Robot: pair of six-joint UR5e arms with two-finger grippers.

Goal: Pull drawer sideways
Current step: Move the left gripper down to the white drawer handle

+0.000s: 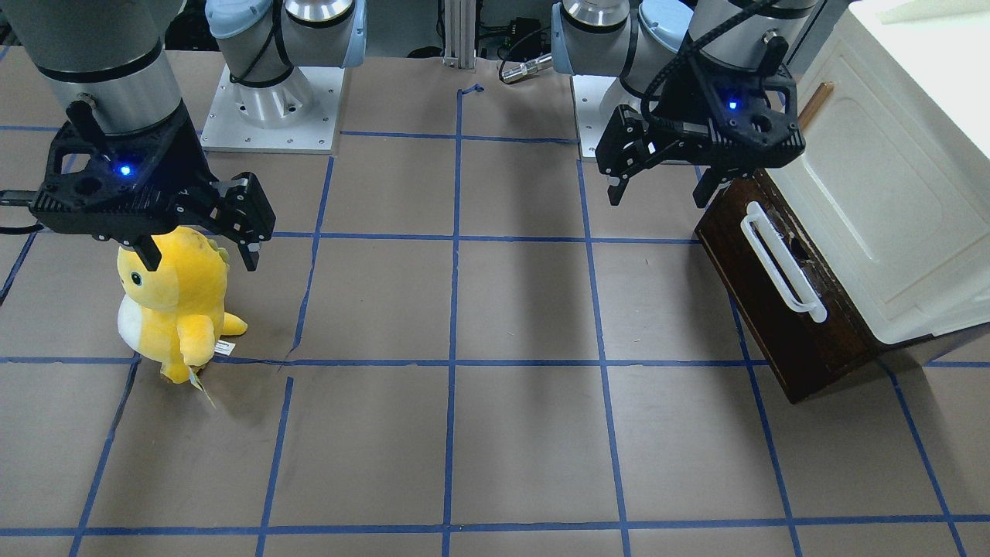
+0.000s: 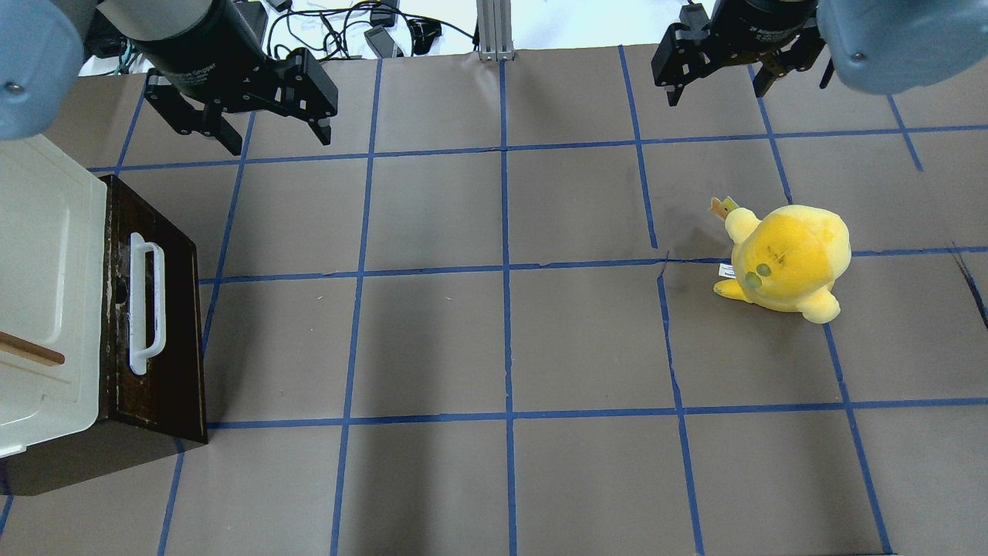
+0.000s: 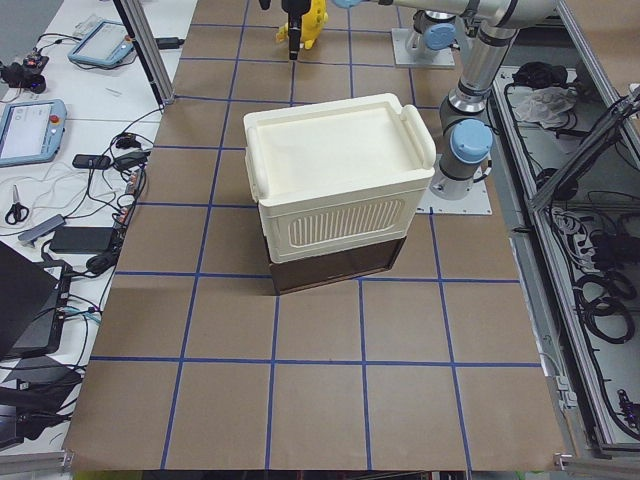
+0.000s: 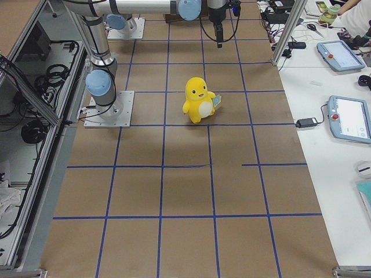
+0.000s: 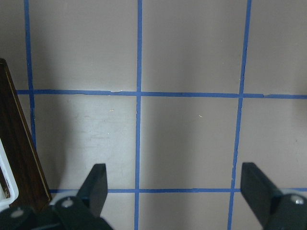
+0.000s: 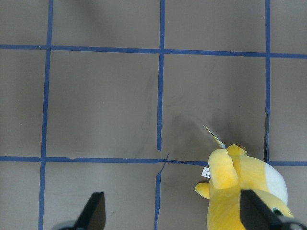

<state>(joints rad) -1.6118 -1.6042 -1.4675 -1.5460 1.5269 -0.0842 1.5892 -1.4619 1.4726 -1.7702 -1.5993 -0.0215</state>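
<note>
Even overhead light, soft broad shadows on the table (image 2: 540, 340), sharp focus.

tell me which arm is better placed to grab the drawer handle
Left. The left gripper hangs open near the drawer and its white handle; the right gripper is far off, by the yellow plush.

Seen from the overhead camera, the left gripper (image 2: 278, 143) hangs in the air at about 10 o'clock. Its two fingers point down and are spread wide. The right gripper (image 2: 714, 93) hangs at about 1 o'clock, spread wide too.
</note>
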